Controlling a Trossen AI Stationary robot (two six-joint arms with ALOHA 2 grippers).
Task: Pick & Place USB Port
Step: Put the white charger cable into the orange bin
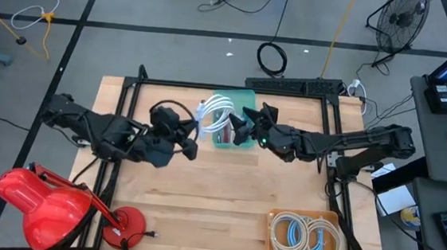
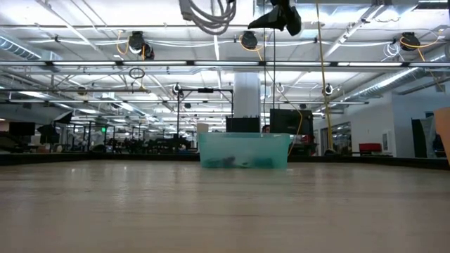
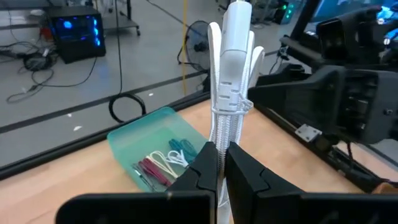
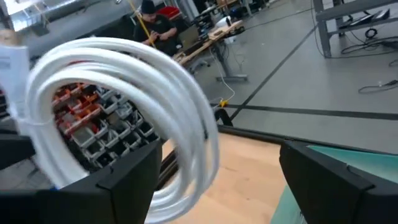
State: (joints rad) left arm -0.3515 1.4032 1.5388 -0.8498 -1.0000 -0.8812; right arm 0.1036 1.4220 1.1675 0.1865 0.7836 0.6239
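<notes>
**Q:** Where does the white cable bundle (image 1: 215, 111) lie relative to each claw?

**A:** It hangs in the air above the teal bin (image 1: 246, 96), at the far middle of the table (image 1: 226, 189). The left gripper (image 1: 198, 128) is clenched on the bundle's bound lower end, seen in the left wrist view as two dark fingers (image 3: 199, 171) pinching the tied strands (image 3: 227, 134). The coil's long axis rises away from that claw, looped end farthest from it.

**Q:** And the right gripper (image 1: 240, 120)?

**A:** Its jaws stand wide apart, holding nothing. It sits just beside the coil on the opposite side, facing the left claw. In the right wrist view the white loops (image 4: 134, 93) lie between its spread fingers (whether they touch cannot be told).

**Q:** Which relation governs the next move?

**A:** Probably the overlap of loop and open jaws: the bundle appears to lie crosswise to the right claw's gap, so closing there would likely take it for a handover.

**Q:** Is the bin already stocked?

**A:** Yes, several small cables (image 3: 163, 163) lie inside.
</notes>
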